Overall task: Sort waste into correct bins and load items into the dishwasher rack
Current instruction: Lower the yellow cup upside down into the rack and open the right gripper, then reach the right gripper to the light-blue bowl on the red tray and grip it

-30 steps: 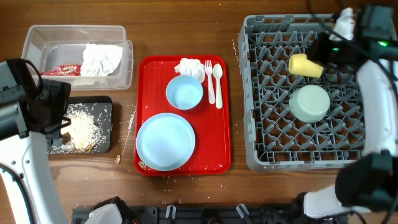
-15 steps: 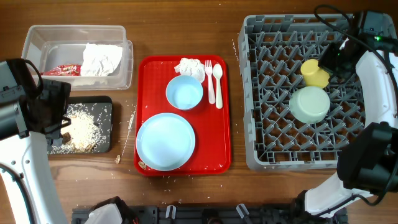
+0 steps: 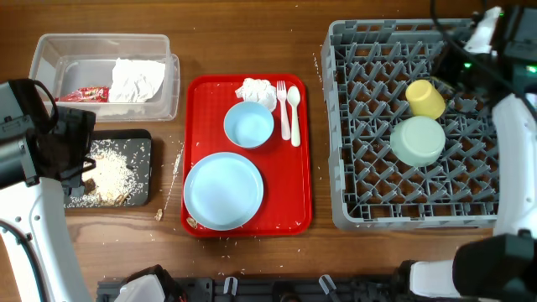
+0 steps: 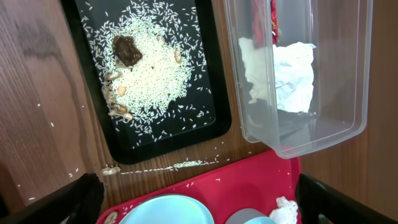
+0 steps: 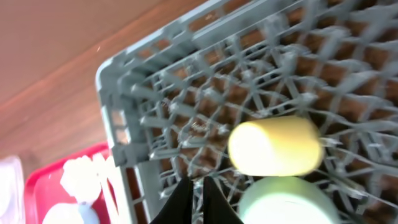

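R end effector (image 5: pixel 196 190) shut, empty, above large grey plastic dishwasher rack (image 3: pixel 331 126); small yellow cup (image 3: pixel 425 98) lay inside, on its side. White plastic fork (image 3: pixel 283 109) & spoon (image 3: pixel 294 113), long axes 12–6, sat at its 9 o'clock on flat red serving tray (image 3: pixel 298 193), prob. nearer R arm. L end effector (image 4: pixel 199 208) wide open, empty.

No readable text (wrapper (image 3: pixel 82 95) print unclear)

A flat red serving tray (image 3: pixel 289 189) lies on the brown wooden table (image 3: pixel 252 42).
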### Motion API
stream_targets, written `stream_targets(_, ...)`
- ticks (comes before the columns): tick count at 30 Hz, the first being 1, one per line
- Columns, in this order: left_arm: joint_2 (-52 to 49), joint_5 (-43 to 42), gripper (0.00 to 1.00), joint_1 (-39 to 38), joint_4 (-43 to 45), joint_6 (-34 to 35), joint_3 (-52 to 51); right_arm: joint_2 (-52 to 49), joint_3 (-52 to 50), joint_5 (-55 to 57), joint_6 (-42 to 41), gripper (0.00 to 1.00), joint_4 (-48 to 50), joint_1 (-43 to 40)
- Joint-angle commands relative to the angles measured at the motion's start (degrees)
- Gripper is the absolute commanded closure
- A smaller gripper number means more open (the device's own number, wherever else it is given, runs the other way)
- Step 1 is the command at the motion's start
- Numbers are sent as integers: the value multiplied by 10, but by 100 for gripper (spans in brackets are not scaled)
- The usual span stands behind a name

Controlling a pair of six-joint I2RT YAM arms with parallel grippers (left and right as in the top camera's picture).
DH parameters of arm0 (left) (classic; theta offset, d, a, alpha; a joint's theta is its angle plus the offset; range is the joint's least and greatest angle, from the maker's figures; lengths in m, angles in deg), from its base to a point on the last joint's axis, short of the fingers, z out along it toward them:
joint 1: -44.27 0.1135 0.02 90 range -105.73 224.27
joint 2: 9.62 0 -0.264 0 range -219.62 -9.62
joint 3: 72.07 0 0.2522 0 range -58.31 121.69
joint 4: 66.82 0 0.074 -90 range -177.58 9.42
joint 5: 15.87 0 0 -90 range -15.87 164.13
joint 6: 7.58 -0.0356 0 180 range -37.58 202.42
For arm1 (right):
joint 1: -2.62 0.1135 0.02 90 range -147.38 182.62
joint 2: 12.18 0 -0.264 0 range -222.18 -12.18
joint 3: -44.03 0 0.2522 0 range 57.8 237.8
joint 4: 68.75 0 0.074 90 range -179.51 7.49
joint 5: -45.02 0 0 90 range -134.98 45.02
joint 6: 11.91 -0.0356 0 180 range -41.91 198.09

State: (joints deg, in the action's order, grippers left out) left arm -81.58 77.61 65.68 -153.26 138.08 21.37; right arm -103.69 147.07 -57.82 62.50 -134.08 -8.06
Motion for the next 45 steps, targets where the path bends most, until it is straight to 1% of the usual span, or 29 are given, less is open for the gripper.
stream_targets(1,0,0,0,2,0,3,7,-49,-3,10,25,92,3,45)
stream_targets(3,0,0,0,2,0,3,7,-73,-3,57,20,96,-1,67)
stream_targets(9,0,0,0,2,0,3,7,-100,-3,89,27,96,4,78)
stream_targets(13,0,0,0,2,0,3,7,-121,-4,198,1,96,-16,77)
stream_targets(22,0,0,0,2,0,3,7,-155,-4,212,-12,96,-31,54)
stream_targets(26,0,0,0,2,0,3,7,-155,-4,251,-36,96,-45,31)
stream_targets(28,0,0,0,2,0,3,7,-155,-3,286,-68,96,-63,14)
stream_targets(29,0,0,0,2,0,3,7,-155,-3,290,-71,96,-67,5)
stream_targets(34,0,0,0,2,0,3,7,-154,9,289,-91,96,-96,-28)
stream_targets(37,0,0,0,2,0,3,7,-146,37,289,-90,96,-117,-30)
stream_targets(39,0,0,0,2,0,3,7,-122,57,282,-89,96,-127,-27)
stream_targets(42,0,0,0,2,0,3,7,-84,61,234,-81,96,-121,-20)
stream_targets(45,0,0,0,2,0,3,7,-43,61,105,-20,95,-100,-2)
